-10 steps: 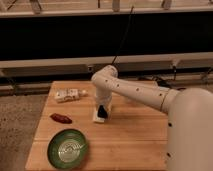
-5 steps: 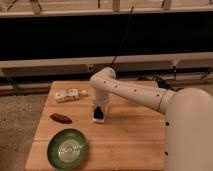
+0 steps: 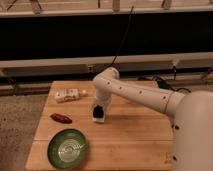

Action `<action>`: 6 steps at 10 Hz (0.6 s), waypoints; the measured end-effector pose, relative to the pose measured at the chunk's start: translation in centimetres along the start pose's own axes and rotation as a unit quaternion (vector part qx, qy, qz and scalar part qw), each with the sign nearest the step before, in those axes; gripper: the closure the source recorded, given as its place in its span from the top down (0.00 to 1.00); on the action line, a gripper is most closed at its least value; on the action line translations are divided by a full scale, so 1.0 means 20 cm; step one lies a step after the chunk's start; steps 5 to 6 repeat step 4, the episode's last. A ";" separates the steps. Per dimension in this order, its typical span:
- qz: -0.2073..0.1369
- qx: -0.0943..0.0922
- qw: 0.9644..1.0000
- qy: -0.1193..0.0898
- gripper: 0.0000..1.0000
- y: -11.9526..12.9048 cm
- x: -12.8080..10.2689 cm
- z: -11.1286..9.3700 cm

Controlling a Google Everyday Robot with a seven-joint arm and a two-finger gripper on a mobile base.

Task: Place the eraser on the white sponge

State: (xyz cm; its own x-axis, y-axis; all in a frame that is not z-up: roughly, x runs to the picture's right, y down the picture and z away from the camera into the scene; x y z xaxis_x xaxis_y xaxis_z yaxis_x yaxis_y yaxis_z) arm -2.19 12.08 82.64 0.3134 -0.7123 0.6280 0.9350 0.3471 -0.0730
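Observation:
The white sponge [image 3: 99, 119], a small white block, lies near the middle of the wooden table [image 3: 135, 135]. My gripper [image 3: 98, 111] points straight down and sits right over the sponge, a little way above its top. A dark shape at the gripper's tip may be the eraser, but I cannot tell it apart from the gripper. The white arm [image 3: 135, 95] reaches in from the right and hides the table behind it.
A whitish, tan-marked packet [image 3: 67, 95] lies at the back left, with a small pale item [image 3: 85, 92] beside it. A red-brown object [image 3: 61, 118] lies left of the sponge. A green round dish [image 3: 67, 148] sits at the front left. A dark wall with rails runs behind the table.
The gripper has stayed over the white sponge, shifting only slightly. Nothing else on the table has moved.

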 end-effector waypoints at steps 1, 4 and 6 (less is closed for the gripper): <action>0.001 0.004 1.000 0.013 0.80 0.00 0.00 -0.06; 0.003 0.005 1.000 0.005 0.76 -0.02 0.02 -0.13; 0.003 0.005 1.000 0.005 0.76 -0.02 0.02 -0.13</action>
